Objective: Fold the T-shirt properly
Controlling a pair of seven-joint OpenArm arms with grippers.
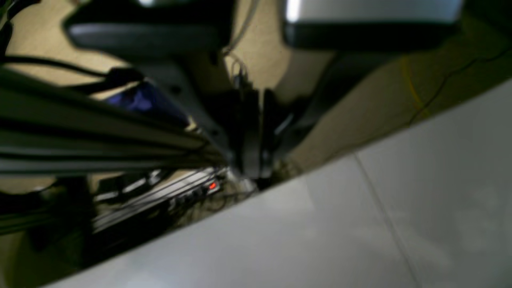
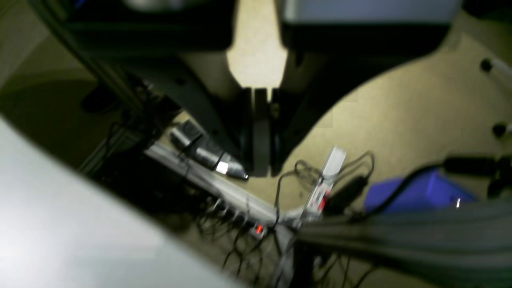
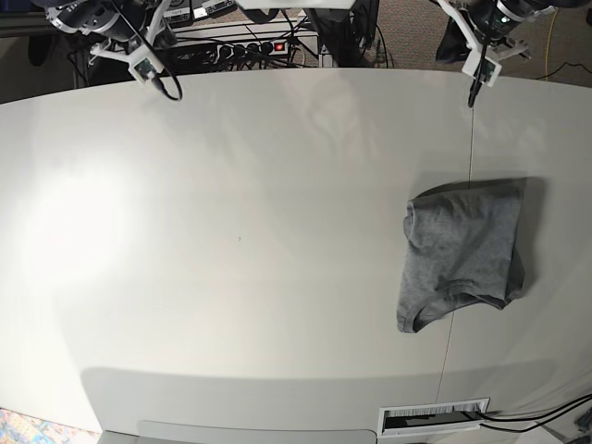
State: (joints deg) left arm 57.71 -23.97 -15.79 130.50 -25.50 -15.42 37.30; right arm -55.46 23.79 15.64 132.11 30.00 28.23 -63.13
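A grey T-shirt (image 3: 462, 252) lies folded into a compact bundle on the right side of the white table (image 3: 231, 240). It does not show in either wrist view. My left gripper (image 3: 474, 93) hangs over the far edge of the table, well behind the shirt, shut and empty. In the left wrist view (image 1: 256, 162) its fingers are pressed together. My right gripper (image 3: 172, 91) is over the far left edge, far from the shirt. In the right wrist view (image 2: 258, 162) it is shut and empty.
A power strip (image 3: 252, 46) with a red light and tangled cables is on the metal frame behind the table. It also shows in the right wrist view (image 2: 259, 229). A blue box (image 2: 424, 192) sits on the floor. A white slotted part (image 3: 435, 416) is at the near edge.
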